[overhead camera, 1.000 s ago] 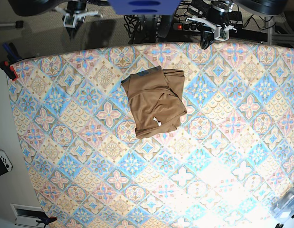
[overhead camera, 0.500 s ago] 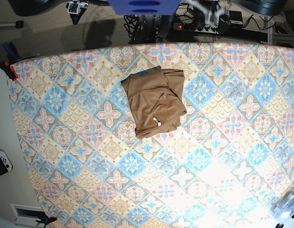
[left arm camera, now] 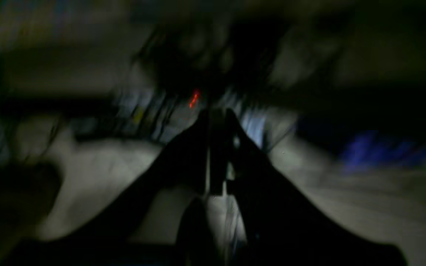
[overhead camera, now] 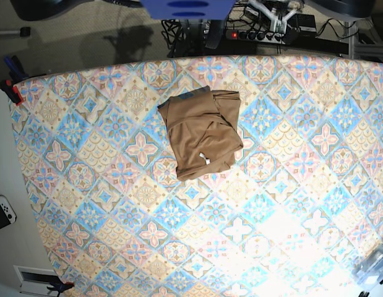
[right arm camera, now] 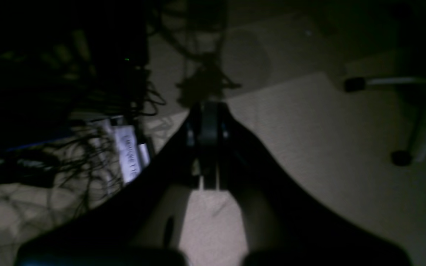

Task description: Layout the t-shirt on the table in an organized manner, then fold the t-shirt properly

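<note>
The tan-brown t-shirt (overhead camera: 202,133) lies bunched and partly folded over itself on the far middle of the table (overhead camera: 117,204), its small white tag (overhead camera: 206,159) near its front edge. Neither gripper touches it. My left gripper (left arm camera: 216,112) is shut with nothing in it; its view is dark and motion-blurred, looking past the table at the floor. In the base view only white parts of that arm (overhead camera: 276,13) show at the top edge. My right gripper (right arm camera: 208,105) is shut and empty over beige carpet, and it is out of the base view.
A power strip with a red light (overhead camera: 250,34) and tangled cables (right arm camera: 87,155) lie beyond the far edge. Clamps (overhead camera: 12,90) grip the table's left corner. A game controller (overhead camera: 2,210) sits at the left, a clear plastic item (overhead camera: 374,266) at bottom right, a chair base (right arm camera: 401,157) on the floor.
Both arms have pulled back past the table's far edge. The right gripper has left the base view and the left one has moved up to its top edge. The t-shirt has not moved.
</note>
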`<state>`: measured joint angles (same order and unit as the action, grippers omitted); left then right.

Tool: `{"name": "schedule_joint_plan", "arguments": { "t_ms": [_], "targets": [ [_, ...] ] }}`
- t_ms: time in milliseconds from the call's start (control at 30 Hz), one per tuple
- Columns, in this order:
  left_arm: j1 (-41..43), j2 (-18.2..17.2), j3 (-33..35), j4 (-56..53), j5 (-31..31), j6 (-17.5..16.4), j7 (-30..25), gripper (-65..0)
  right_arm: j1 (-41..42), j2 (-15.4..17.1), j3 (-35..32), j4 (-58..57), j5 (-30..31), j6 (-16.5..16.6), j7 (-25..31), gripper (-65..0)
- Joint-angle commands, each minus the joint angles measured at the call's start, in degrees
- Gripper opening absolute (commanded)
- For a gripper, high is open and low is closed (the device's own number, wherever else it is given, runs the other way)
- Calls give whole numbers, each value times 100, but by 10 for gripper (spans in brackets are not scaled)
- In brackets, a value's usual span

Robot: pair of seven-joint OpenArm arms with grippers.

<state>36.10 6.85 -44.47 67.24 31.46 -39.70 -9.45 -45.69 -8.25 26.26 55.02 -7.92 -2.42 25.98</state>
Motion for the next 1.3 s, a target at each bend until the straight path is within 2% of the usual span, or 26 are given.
{"name": "schedule_joint_plan", "arguments": {
  "t_ms": [0,133,333,467,633,733,900,1033,1133,1267],
  "targets": [
    [-124,-21,-103,-109,41,-30,-149,-650,301,21,-11,23,-21,35,255,-650],
    [-616,-250,-384,-997,665,-30,-158,-650,503,29,-11,-628,-30,35,246,-650],
    [-1232,-698,-604,-2254,1078,-30,-149,-650,574,109,-11,-1445,-30,35,106,-650],
    [-1662,-971,-885,-3010,1517,-30,-149,-650,1180,197,-11,-1498,-30,35,-475,-650],
    [-2102,-1243,-1131,-3634,2194,-30,-140,-650,1470,372,-20,-1498,-30,35,-1389,-650],
    [-2225,-1279,-1122,-3880,2704,-30,-140,-650,1567,469,-11,-1507,-30,35,-1661,-650],
    [-2489,-1367,-1140,-4267,3469,-30,-132,-650,1857,469,-11,-1577,-30,35,-2541,-650],
    [-2840,-1463,-1140,-4786,3698,-30,449,-650,2279,504,-11,-2272,-30,44,-2945,-650],
    [-3034,-1648,-1140,-5164,3698,309,572,-650,2789,838,-11,-3133,-30,44,-2936,-650],
    [-3131,-1701,-1114,-5252,3706,1012,598,-650,3519,1225,130,-4513,-21,44,-2699,-650]
  ]
}}
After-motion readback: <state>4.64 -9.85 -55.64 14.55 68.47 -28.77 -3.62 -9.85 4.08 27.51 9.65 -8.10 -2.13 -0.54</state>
